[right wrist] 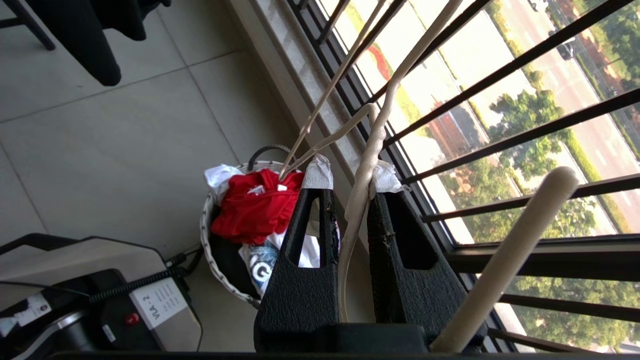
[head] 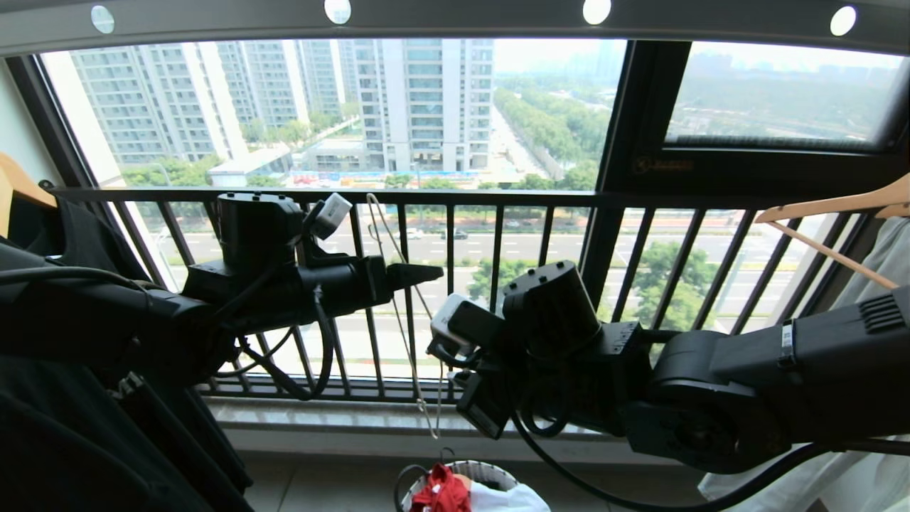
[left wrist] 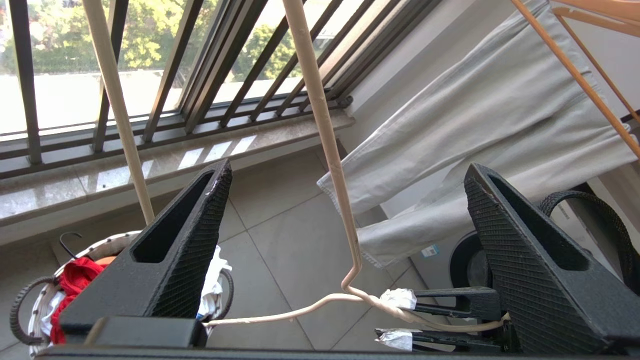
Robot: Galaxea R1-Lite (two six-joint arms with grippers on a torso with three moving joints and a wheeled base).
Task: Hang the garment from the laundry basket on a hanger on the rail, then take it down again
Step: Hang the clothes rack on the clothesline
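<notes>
White hanger (right wrist: 367, 150) btwn right jaws.

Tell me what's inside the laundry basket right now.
The laundry basket holds the crumpled red garment on top, with white fabric beside it and a white piece with blue print below. Anything deeper is covered by the clothes and the right gripper.
</notes>
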